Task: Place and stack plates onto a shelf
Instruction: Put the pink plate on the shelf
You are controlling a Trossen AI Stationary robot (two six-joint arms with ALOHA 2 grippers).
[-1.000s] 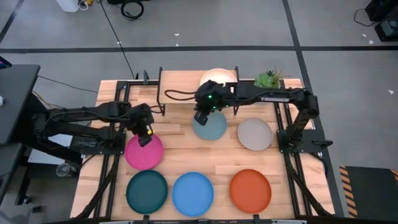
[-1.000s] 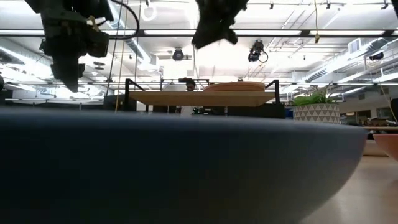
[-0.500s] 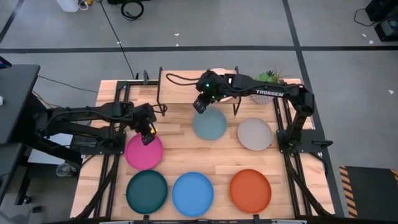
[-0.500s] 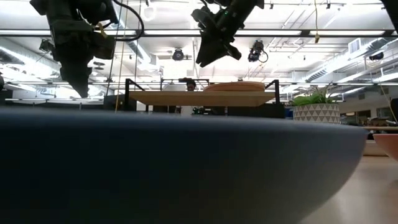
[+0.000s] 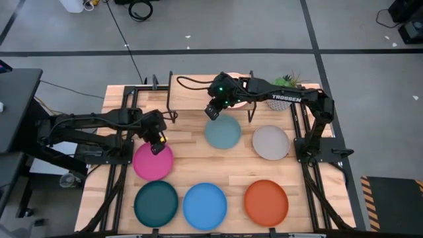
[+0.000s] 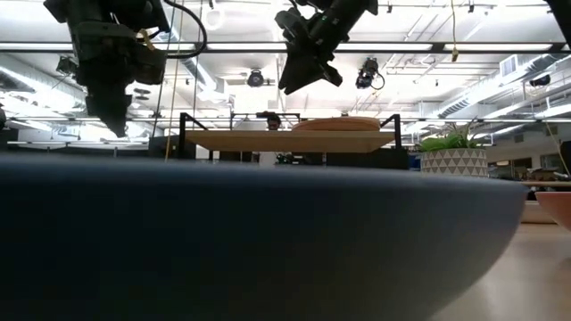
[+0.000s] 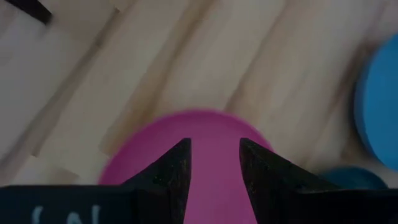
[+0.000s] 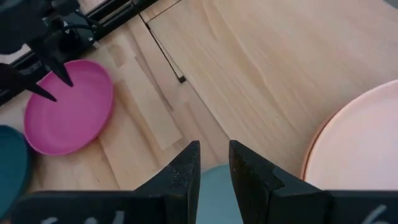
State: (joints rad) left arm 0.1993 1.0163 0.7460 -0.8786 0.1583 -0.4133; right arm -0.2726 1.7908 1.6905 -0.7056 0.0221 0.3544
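Observation:
Six plates lie flat on the slatted table: magenta [image 5: 153, 162], pale blue [image 5: 223, 133], grey [image 5: 271, 143], dark teal [image 5: 156, 202], bright blue [image 5: 204, 206] and orange [image 5: 266, 202]. A pale peach plate [image 8: 360, 143] rests on the shelf [image 8: 280, 62]; my right arm hides it in the high view. My left gripper [image 5: 156, 143] hangs open above the magenta plate's far rim [image 7: 214, 134]. My right gripper [image 5: 213, 112] is open in the air over the shelf's near edge, beyond the pale blue plate [image 8: 214, 186].
A potted plant [image 5: 284, 84] stands at the table's far right corner, beside the shelf [image 6: 290, 140]. The shelf's black legs [image 8: 180, 79] stand to either side of my right gripper. The bright blue plate's rim [image 6: 268, 241] fills the low view's foreground. Bare wood lies between the plates.
My right gripper has moved from above the pale blue plate toward the table's far edge, to the shelf's near edge, and its arm now covers the plate on the shelf in the high view. My left gripper has shifted slightly sideways above the magenta plate.

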